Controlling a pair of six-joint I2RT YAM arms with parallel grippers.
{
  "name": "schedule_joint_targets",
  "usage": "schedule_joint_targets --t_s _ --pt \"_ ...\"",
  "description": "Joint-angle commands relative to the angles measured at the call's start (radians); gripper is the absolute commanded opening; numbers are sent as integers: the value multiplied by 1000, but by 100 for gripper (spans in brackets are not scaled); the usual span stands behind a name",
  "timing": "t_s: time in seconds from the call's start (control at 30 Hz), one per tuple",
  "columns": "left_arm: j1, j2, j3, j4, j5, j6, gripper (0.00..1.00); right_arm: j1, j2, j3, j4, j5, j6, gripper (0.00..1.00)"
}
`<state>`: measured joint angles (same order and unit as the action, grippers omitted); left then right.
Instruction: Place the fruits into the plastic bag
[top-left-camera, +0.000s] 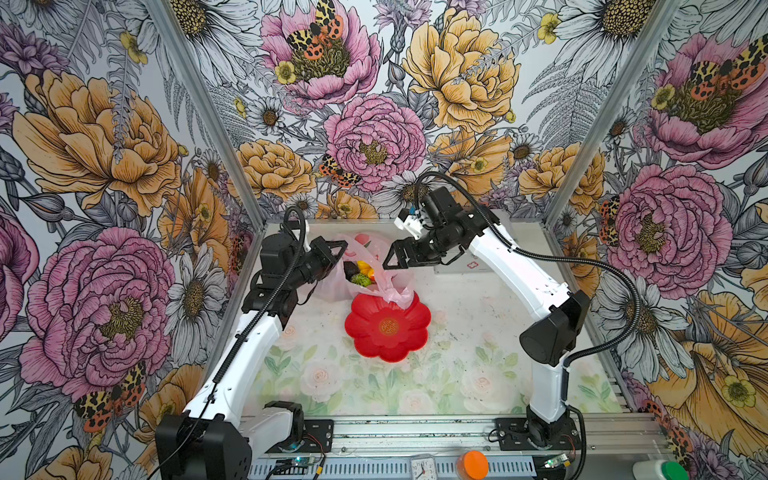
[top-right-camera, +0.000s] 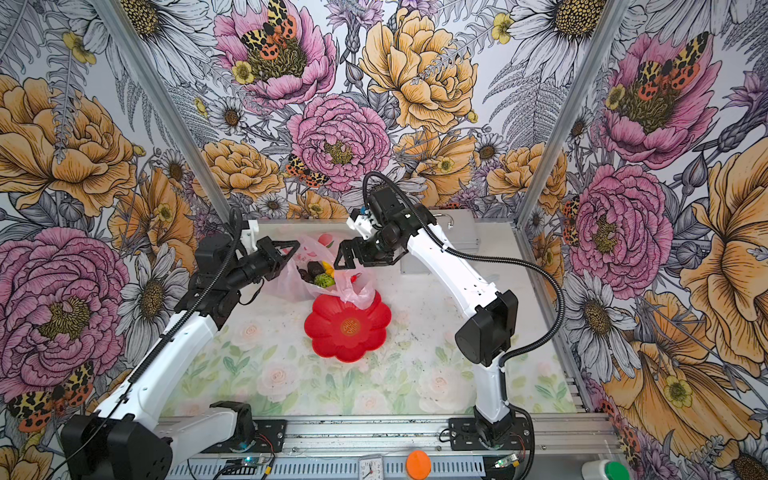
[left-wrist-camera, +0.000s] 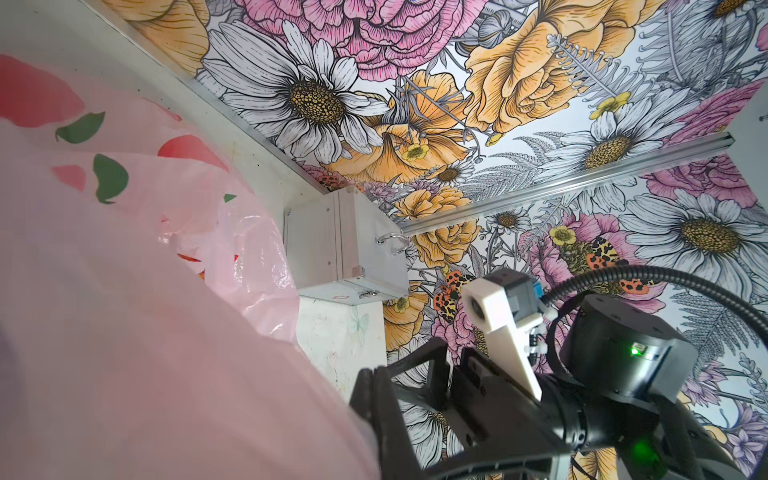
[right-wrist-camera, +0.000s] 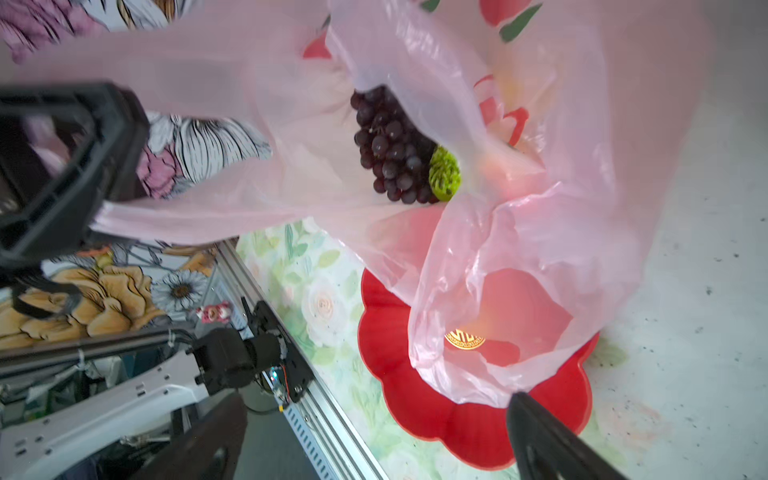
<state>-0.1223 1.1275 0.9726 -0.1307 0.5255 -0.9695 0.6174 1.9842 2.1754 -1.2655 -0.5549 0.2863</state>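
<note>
In both top views a red flower-shaped plate (top-left-camera: 388, 332) lies at centre frame. Just above it the plastic bag (top-left-camera: 332, 286) sags open, one loop draped over the plate's far rim, with the fruits (top-left-camera: 360, 272) inside. The left gripper (top-left-camera: 341, 248), on an arm bent in from the left, is clamped on the bag's mouth. The right gripper (top-left-camera: 390, 258) reaches in from the right, jaws spread wide beside the opening. A metal case (top-right-camera: 459, 235) sits furthest back.

Fruits (top-left-camera: 360, 275) inside plastic bag (top-left-camera: 331, 287), bench (top-left-camera: 478, 332) rear.
Left gripper (top-left-camera: 338, 252) clamps bag rim; bag edge drapes over red flower-shaped plate (top-left-camera: 386, 343).
</note>
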Motion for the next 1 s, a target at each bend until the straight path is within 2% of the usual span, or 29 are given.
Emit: schedule_joint_targets --t_s 0.0,0.23,0.37,0.63,0.97 --pt "-6 -10 10 6 4 20 0 35 44 29 -138 8 -123 100" --pt "-5 -16 9 -5 4 23 0 92 170 122 -136 11 -137 93" --pt "-1 -20 10 -14 3 28 0 104 212 151 -146 60 -137 89" --pt "-1 -20 6 -13 0 26 0 102 218 157 -173 190 -153 84" --pt "1 -15 8 -8 1 24 0 104 231 128 -193 247 -169 78"
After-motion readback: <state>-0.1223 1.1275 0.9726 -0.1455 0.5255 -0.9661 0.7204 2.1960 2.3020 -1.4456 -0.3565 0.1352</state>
